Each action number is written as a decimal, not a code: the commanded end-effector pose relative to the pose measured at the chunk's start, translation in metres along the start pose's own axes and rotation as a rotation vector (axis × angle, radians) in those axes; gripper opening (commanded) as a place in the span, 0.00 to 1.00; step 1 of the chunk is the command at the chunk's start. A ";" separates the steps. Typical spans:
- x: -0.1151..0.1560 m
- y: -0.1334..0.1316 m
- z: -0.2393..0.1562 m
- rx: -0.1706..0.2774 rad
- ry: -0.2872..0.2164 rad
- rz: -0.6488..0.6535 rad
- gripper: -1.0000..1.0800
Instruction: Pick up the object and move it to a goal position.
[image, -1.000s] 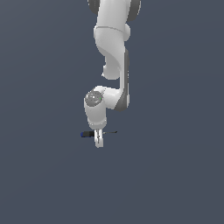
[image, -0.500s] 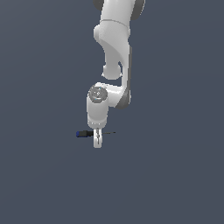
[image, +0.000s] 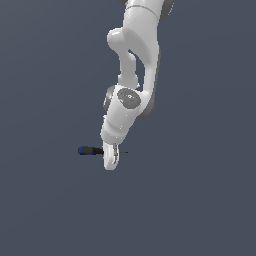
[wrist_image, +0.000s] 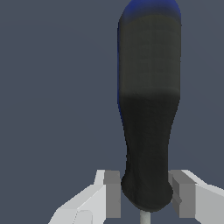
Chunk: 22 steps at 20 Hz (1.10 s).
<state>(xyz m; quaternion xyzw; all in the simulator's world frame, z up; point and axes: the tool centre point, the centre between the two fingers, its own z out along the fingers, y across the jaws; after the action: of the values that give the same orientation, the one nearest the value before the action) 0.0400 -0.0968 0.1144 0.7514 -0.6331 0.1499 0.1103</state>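
My arm and gripper: outward appearance

My links are smooth, glossy white shells with rounded, bulbous joints; dark grey shows at the joint seams and behind the wrist housing. A grey disc cap on my wrist carries small red and teal dots. My gripper (image: 111, 159) is white like the rest. In the wrist view its fingers (wrist_image: 83, 203) are pale, blocky and angular, each faced with a flat grey rectangular pad.

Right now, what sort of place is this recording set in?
Most likely a bare simulated test scene, not a real room: a flat, featureless grey ground, a smooth white robot arm, and only a screwdriver between the fingers of the claw.
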 end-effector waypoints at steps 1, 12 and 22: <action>0.010 -0.009 -0.019 0.009 0.074 -0.011 0.00; 0.033 -0.053 -0.118 0.044 0.437 -0.067 0.00; 0.011 -0.098 -0.234 0.083 0.852 -0.133 0.00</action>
<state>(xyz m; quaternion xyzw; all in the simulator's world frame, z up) 0.1147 -0.0200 0.3231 0.6774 -0.4901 0.4420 0.3251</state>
